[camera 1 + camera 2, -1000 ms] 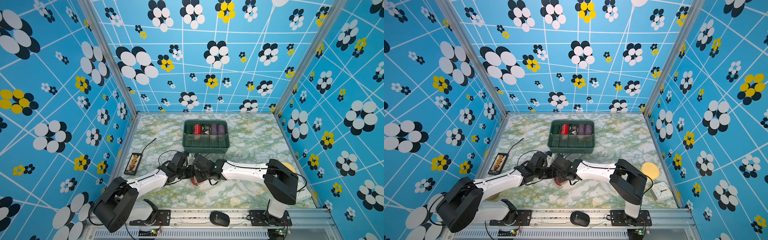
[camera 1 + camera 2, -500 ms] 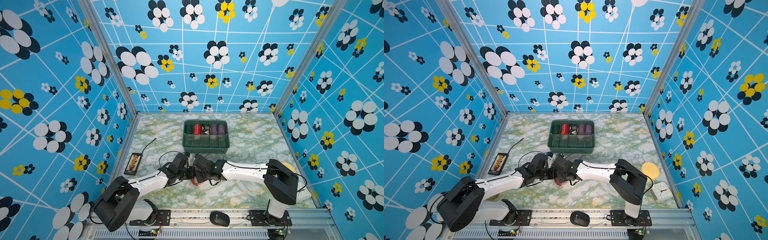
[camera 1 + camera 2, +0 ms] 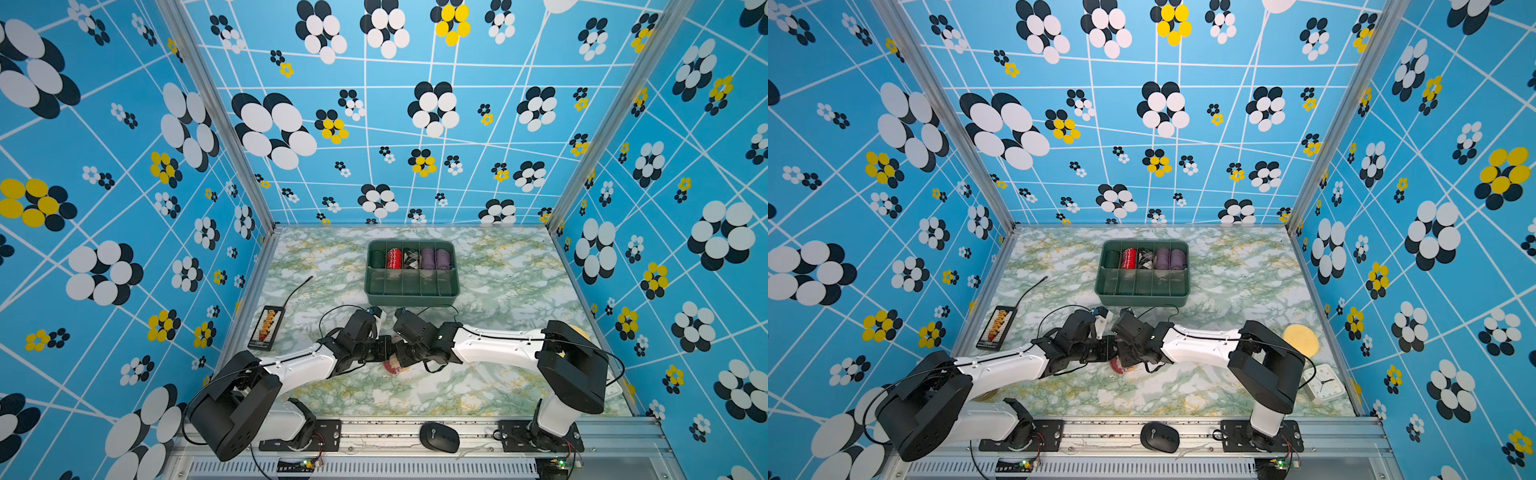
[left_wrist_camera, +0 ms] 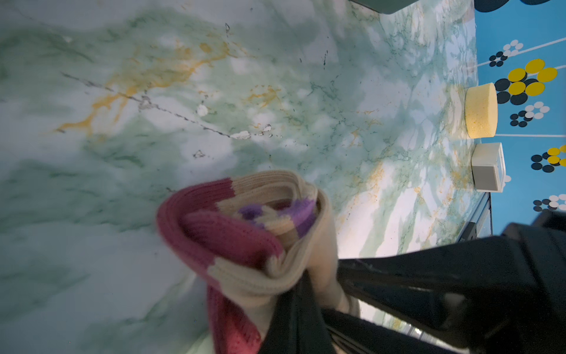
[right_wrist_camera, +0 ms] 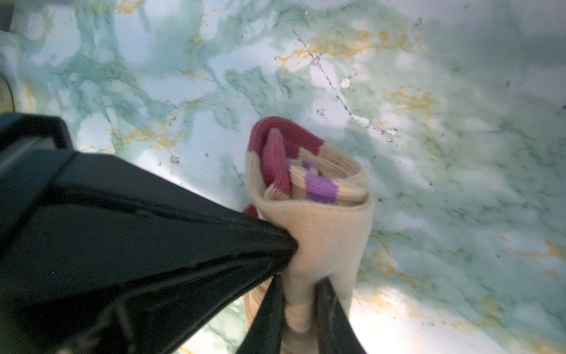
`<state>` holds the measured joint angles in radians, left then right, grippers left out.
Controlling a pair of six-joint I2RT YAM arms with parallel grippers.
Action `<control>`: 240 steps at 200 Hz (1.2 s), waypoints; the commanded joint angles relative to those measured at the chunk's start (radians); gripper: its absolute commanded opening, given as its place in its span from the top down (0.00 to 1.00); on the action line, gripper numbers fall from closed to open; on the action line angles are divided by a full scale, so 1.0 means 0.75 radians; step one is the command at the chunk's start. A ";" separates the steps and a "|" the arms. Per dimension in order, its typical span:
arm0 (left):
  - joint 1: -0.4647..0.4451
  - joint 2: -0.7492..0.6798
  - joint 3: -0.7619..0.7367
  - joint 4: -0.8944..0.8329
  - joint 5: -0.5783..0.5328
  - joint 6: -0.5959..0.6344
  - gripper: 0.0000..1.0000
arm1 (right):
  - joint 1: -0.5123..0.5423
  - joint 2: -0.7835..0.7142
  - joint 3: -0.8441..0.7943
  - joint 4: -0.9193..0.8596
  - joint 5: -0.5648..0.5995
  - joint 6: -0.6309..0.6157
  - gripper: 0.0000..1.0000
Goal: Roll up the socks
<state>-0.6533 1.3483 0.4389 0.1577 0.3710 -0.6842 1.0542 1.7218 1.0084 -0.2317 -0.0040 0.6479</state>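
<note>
In both top views the two arms meet low over the marbled table (image 3: pixel 498 282), near its front middle. The left gripper (image 3: pixel 385 353) and the right gripper (image 3: pixel 401 356) come nose to nose, and the socks (image 3: pixel 392 368) show between them as a small tan and maroon bundle. I cannot tell from here whether the bundle touches the table. Behind them stands a green tray (image 3: pixel 411 296), well apart from the socks, with a red roll (image 3: pixel 393 257) and purple rolls (image 3: pixel 428 258) in its back row. A yellow sponge (image 3: pixel 1300 340) and a white clock (image 3: pixel 1323 382) sit by the right wall, and a black mouse (image 3: pixel 439 437) lies on the front rail.

In the left wrist view the socks (image 4: pixel 254 233) are a loose curl. Maroon cuff wraps the outside, tan ribbing lies under it and purple stripes are tucked within. The left gripper (image 4: pixel 294 300) is closed tight on the tan fabric at the bundle's base.

In the right wrist view the left gripper's tip (image 5: pixel 291 245) digs into the tan side of the socks (image 5: pixel 318 214). The right gripper (image 5: pixel 299 283) has its fingers (image 5: pixel 269 312) a little apart, with tan fabric filling the gap and touching both — whether they clamp it I cannot tell.
</note>
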 commanded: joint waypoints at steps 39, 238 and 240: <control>-0.033 0.104 -0.092 -0.252 0.035 0.042 1.00 | -0.094 -0.134 -0.188 0.197 -0.216 0.082 0.63; -0.027 0.100 -0.105 -0.233 0.035 0.043 1.00 | -0.288 0.069 -0.758 1.479 -0.625 0.652 0.54; -0.027 0.100 -0.105 -0.233 0.035 0.043 1.00 | -0.288 0.069 -0.757 1.473 -0.625 0.649 0.54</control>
<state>-0.6567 1.3708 0.4263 0.2001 0.4084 -0.6743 0.8326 1.7367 0.4618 0.7925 -0.4580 1.0882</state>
